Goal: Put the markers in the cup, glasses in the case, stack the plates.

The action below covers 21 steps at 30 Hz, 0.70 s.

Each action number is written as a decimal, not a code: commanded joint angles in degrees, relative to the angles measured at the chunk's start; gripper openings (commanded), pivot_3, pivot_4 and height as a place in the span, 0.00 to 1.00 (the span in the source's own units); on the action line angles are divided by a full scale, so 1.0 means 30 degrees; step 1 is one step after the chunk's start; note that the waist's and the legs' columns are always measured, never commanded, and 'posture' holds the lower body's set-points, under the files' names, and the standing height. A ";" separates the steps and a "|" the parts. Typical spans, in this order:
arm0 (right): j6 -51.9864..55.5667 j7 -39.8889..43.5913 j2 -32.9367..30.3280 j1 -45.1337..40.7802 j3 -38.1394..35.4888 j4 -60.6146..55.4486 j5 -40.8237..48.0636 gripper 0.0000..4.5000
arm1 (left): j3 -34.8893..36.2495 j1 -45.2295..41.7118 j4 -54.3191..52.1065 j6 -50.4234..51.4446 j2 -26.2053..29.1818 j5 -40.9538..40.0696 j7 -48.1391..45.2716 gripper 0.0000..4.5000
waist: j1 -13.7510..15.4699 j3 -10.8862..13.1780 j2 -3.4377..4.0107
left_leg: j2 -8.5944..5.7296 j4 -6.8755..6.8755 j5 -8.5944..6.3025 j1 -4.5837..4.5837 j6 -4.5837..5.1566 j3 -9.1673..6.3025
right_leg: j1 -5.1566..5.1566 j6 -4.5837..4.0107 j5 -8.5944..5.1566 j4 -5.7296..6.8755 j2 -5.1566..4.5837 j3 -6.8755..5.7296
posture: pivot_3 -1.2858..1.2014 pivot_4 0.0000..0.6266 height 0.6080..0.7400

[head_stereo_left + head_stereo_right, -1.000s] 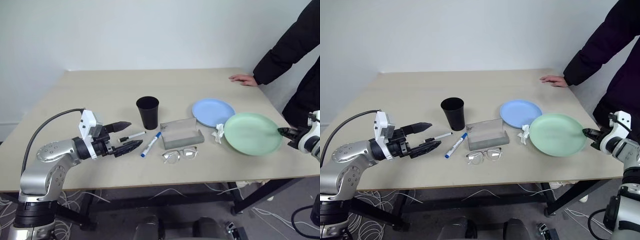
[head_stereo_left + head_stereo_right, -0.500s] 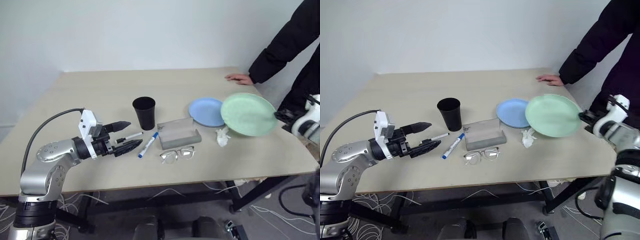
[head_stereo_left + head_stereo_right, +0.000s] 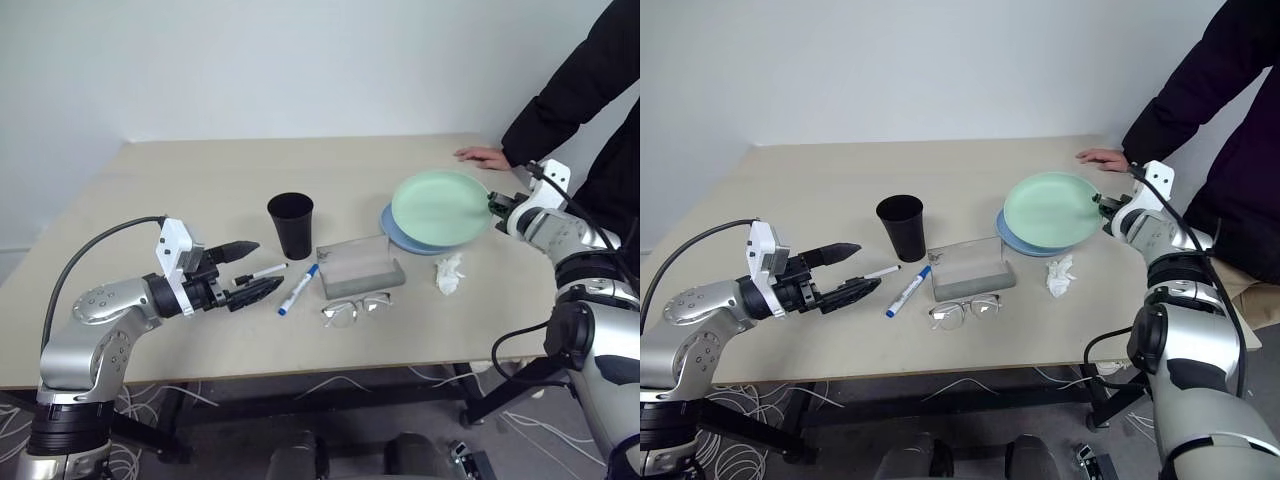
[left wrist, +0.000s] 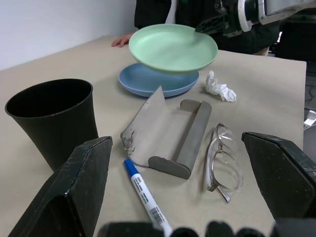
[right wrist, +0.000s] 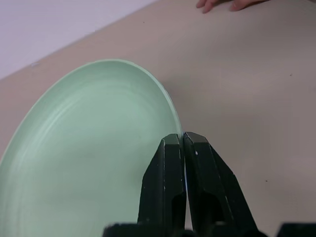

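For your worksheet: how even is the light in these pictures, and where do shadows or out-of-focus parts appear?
Left eye view: soft, even light, with faint shadows beside the cup and under the raised green plate. Left wrist view: the left tool's near fingers look blurred.

So the table (image 3: pixel 200 180) is a plain beige top and most of the stuff sits around the middle. Black cup (image 3: pixel 293 225) stands upright. Just in front of it there are 2 markers lying flat, the thin black-capped one (image 3: pixel 263 272) and the blue-capped one (image 3: pixel 300 288), close together but not touching as far as I can tell. Next to those is the grey case (image 3: pixel 361 267) with its lid open, and the glasses (image 3: pixel 357 309) lie just in front of it. Light blue plate (image 4: pixel 148 83) sits flat toward the right side, crumpled white tissue (image 3: pixel 449 272) near it. A person's hand (image 3: pixel 482 155) rests on the far right edge.
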 commanded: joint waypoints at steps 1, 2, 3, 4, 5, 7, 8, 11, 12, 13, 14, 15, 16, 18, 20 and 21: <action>-0.1499 -0.0688 0.0280 -0.1130 0.0007 0.0695 -0.0398 0.01 | 0.0503 -0.0090 -0.0707 -0.0177 0.0226 -0.0223 0.0174 1.00 | -0.0053 0.0000 0.0000 | 0.0000 -0.0006 0.0006 0.0000 -0.0009 0.0001 | -0.0003 0.0003 0.0002 0.0000 0.0001 0.0002 | 0.52 0.00 1.00; -0.1769 -0.0861 0.0424 -0.1200 0.0003 0.0956 -0.0471 0.01 | 0.0571 -0.0022 -0.0785 -0.0148 0.0251 -0.0255 0.0222 1.00 | -0.0072 0.0000 0.0000 | 0.0000 -0.0011 0.0012 0.0001 -0.0016 0.0000 | -0.0005 0.0036 0.0021 0.0002 0.0002 0.0002 | 0.52 0.00 1.00; -0.1958 -0.0967 0.0506 -0.1253 -0.0003 0.1146 -0.0516 0.01 | 0.0613 0.0022 -0.0837 -0.0127 0.0269 -0.0280 0.0256 1.00 | -0.0076 0.0000 0.0000 | 0.0001 -0.0020 0.0021 0.0003 -0.0026 -0.0002 | -0.0005 0.0039 0.0024 0.0002 0.0003 0.0000 | 0.52 0.00 1.00; -0.2114 -0.1059 0.0610 -0.1307 -0.0051 0.1325 -0.0508 0.01 | 0.0670 0.0084 -0.0892 -0.0115 0.0291 -0.0293 0.0298 1.00 | -0.0074 0.0000 0.0000 | 0.0001 -0.0027 0.0027 0.0003 -0.0032 -0.0004 | -0.0007 0.0040 0.0025 0.0003 0.0004 -0.0001 | 0.52 0.00 1.00; -0.2216 -0.1090 0.0698 -0.1353 -0.0120 0.1471 -0.0466 0.01 | 0.0721 0.0139 -0.0937 -0.0107 0.0311 -0.0308 0.0332 1.00 | -0.0074 0.0000 0.0000 | 0.0001 -0.0043 0.0040 0.0004 -0.0033 -0.0004 | -0.0013 0.0040 0.0026 0.0002 0.0004 -0.0002 | 0.52 0.00 1.00; -0.2406 -0.1220 0.0913 -0.1427 -0.0320 0.1760 -0.0321 0.01 | 0.0855 0.0264 -0.1043 -0.0080 0.0365 -0.0359 0.0405 1.00 | -0.0076 0.0000 0.0000 | 0.0000 -0.0064 0.0059 0.0006 -0.0032 -0.0006 | -0.0018 0.0041 0.0028 0.0002 0.0004 -0.0005 | 0.52 0.00 1.00; -0.2483 -0.1250 0.0969 -0.1451 -0.0352 0.1848 -0.0311 0.01 | 0.0890 0.0298 -0.1073 -0.0072 0.0381 -0.0378 0.0429 1.00 | -0.0076 0.0000 0.0000 | 0.0000 -0.0073 0.0065 0.0006 -0.0034 -0.0007 | -0.0020 0.0041 0.0029 0.0002 0.0004 -0.0005 | 0.52 0.00 1.00; -0.2766 -0.1357 0.1231 -0.1581 -0.0429 0.2098 -0.0295 0.01 | 0.0931 0.0352 -0.1133 -0.0079 0.0401 -0.0403 0.0522 1.00 | -0.0086 0.0000 0.0000 | 0.0000 -0.0086 0.0074 0.0008 -0.0030 -0.0013 | -0.0023 0.0038 0.0031 0.0006 0.0006 -0.0010 | 0.52 0.00 1.00; -0.2841 -0.1379 0.1292 -0.1622 -0.0447 0.2154 -0.0307 0.01 | 0.0937 0.0358 -0.1143 -0.0078 0.0409 -0.0413 0.0538 1.00 | -0.0085 0.0000 0.0001 | 0.0001 -0.0088 0.0073 0.0010 -0.0023 -0.0016 | -0.0023 0.0036 0.0032 0.0008 0.0007 -0.0011 | 0.52 0.00 1.00; -0.2908 -0.1406 0.1330 -0.1659 -0.0467 0.2195 -0.0326 0.01 | 0.0941 0.0357 -0.1148 -0.0084 0.0413 -0.0417 0.0553 1.00 | -0.0081 0.0000 0.0001 | 0.0001 -0.0089 0.0071 0.0010 -0.0015 -0.0019 | -0.0022 0.0033 0.0034 0.0008 0.0007 -0.0014 | 0.52 0.00 1.00; -0.2958 -0.1426 0.1352 -0.1686 -0.0486 0.2228 -0.0348 0.01 | 0.0944 0.0358 -0.1153 -0.0087 0.0418 -0.0422 0.0569 1.00 | -0.0080 0.0000 0.0000 | 0.0001 -0.0089 0.0072 0.0010 -0.0011 -0.0021 | -0.0021 0.0032 0.0035 0.0008 0.0007 -0.0017 | 0.52 0.00 1.00; -0.3014 -0.1447 0.1366 -0.1717 -0.0515 0.2255 -0.0356 0.06 | 0.0945 0.0350 -0.1160 -0.0089 0.0424 -0.0429 0.0589 1.00 | -0.0080 0.0000 0.0000 | 0.0001 -0.0089 0.0072 0.0010 -0.0007 -0.0023 | -0.0020 0.0031 0.0035 0.0008 0.0006 -0.0020 | 0.52 0.00 1.00; -0.3093 -0.1455 0.1377 -0.1734 -0.0526 0.2270 -0.0374 0.11 | 0.0938 0.0348 -0.1166 -0.0101 0.0418 -0.0431 0.0606 1.00 | -0.0081 0.0000 0.0001 | 0.0000 -0.0090 0.0073 0.0010 -0.0006 -0.0024 | -0.0019 0.0029 0.0037 0.0008 0.0006 -0.0020 | 0.52 0.00 1.00; -0.3262 -0.1468 0.1361 -0.1808 -0.0544 0.2253 -0.0413 0.24 | 0.0915 0.0332 -0.1157 -0.0131 0.0406 -0.0430 0.0621 1.00 | -0.0080 0.0000 0.0000 | 0.0001 -0.0090 0.0075 0.0010 -0.0008 -0.0029 | -0.0016 0.0028 0.0037 0.0008 0.0006 -0.0025 | 0.52 0.00 1.00; -0.3409 -0.1464 0.1280 -0.1876 -0.0515 0.2198 -0.0486 0.40 | 0.0890 0.0317 -0.1142 -0.0159 0.0394 -0.0422 0.0622 1.00 | -0.0079 0.0000 0.0001 | 0.0000 -0.0090 0.0074 0.0010 -0.0008 -0.0033 | -0.0014 0.0028 0.0037 0.0007 0.0006 -0.0030 | 0.52 0.00 1.00; -0.3399 -0.1424 0.1207 -0.1919 -0.0480 0.2147 -0.0524 0.47 | 0.0873 0.0298 -0.1125 -0.0171 0.0389 -0.0418 0.0621 1.00 | -0.0081 0.0000 0.0001 | 0.0000 -0.0090 0.0075 0.0009 -0.0009 -0.0031 | -0.0015 0.0027 0.0037 0.0007 0.0006 -0.0029 | 0.52 0.00 1.00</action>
